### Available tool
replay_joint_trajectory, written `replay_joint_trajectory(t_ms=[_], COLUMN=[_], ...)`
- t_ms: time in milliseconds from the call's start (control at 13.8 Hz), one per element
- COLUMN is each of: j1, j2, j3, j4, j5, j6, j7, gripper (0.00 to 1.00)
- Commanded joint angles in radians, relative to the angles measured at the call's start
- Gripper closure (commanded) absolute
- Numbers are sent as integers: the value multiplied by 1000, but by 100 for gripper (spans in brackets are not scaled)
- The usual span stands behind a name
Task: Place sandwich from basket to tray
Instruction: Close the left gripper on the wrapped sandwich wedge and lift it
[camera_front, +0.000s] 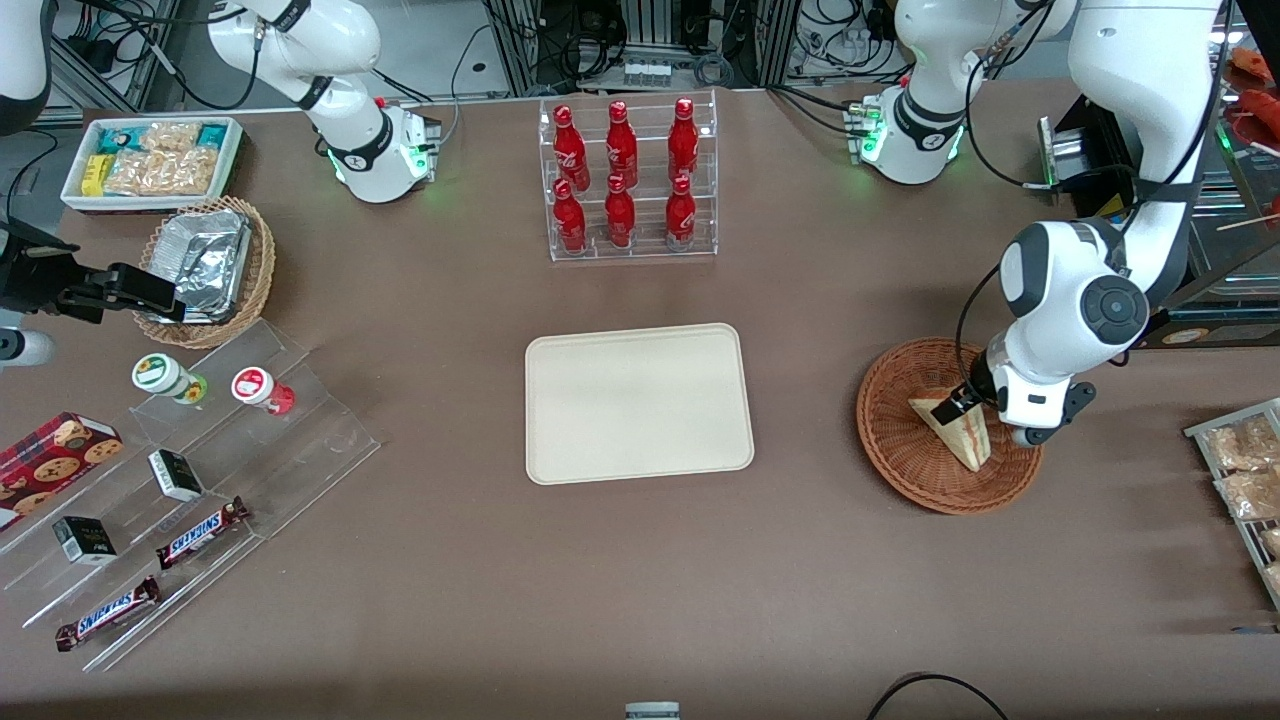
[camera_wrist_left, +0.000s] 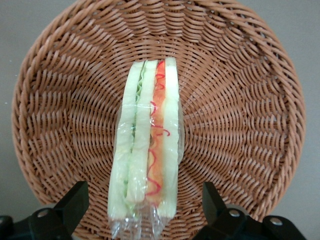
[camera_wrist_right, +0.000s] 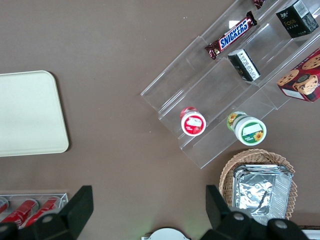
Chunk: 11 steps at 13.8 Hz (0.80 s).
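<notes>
The sandwich, a clear-wrapped wedge of pale bread with red, pink and green filling, stands on edge in the reddish-brown wicker basket toward the working arm's end of the table. My gripper hangs low over the basket, open, with one finger on each side of the sandwich's end and a gap between each finger and the bread. The cream tray lies bare at the table's middle.
An acrylic rack of red bottles stands farther from the front camera than the tray. A tan basket of foil packs, a white snack bin and a stepped acrylic shelf with snacks sit toward the parked arm's end. A rack of packets lies beside the basket.
</notes>
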Motion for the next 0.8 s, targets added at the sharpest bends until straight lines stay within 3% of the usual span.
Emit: replay_joint_trajectory(t_ms=[0, 73, 145, 218, 727], j1=[1, 1, 1, 1, -8], j2=[31, 33, 31, 25, -32], j3=[-3, -3, -3, -3, -52], j4=[6, 6, 6, 4, 121], j5=[-2, -2, -2, 0, 44], j6=[43, 45, 43, 40, -182], j7=[-19, -19, -17, -14, -16], gripper=[3, 29, 83, 100, 100])
